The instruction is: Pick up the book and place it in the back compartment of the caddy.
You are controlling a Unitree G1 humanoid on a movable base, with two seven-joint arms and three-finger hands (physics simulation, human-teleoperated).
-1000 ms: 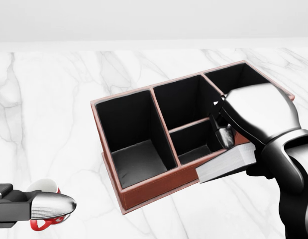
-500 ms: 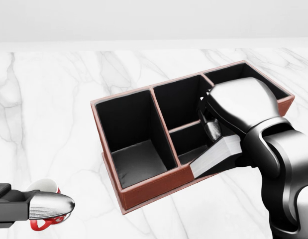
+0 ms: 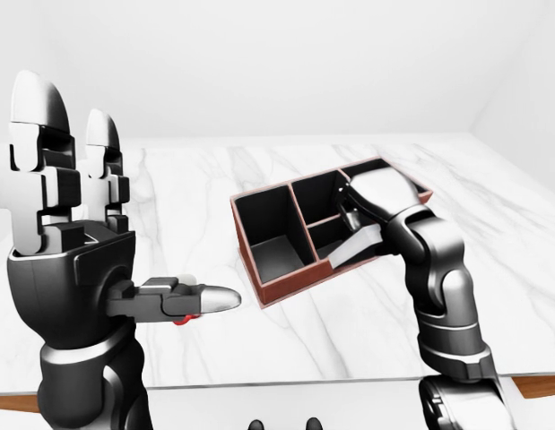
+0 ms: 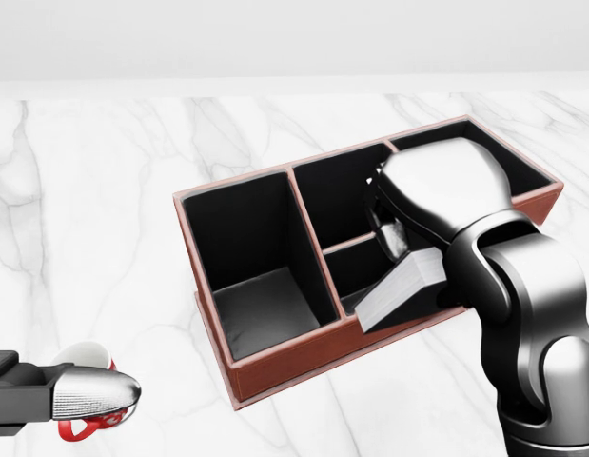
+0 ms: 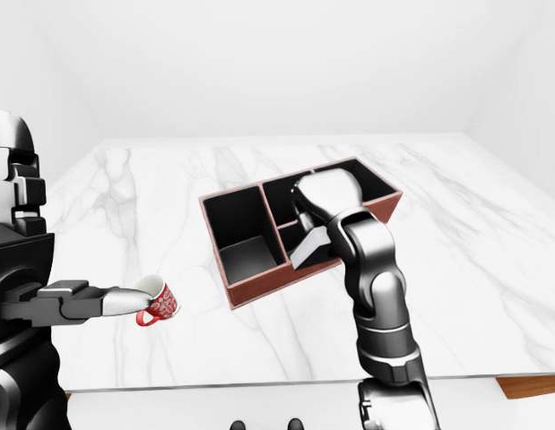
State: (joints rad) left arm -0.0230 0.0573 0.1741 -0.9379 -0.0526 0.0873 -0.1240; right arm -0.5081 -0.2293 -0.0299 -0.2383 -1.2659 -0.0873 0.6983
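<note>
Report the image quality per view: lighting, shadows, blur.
Head view: even, flat light, no blur; the caddy compartments render near black, and the right hand carries broad soft highlights. Left-eye view: the left hand looms large yet sharp. Right-eye view: faint shadow under the mug.

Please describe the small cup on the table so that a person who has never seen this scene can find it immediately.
On the white marble table, look left of the brown caddy with black compartments, in the right-eye view. The cup stands near the table's bottom edge, just past the left robot hand's outstretched silver fingertip. It is the only red-and-white patterned thing, with a red handle.
</note>
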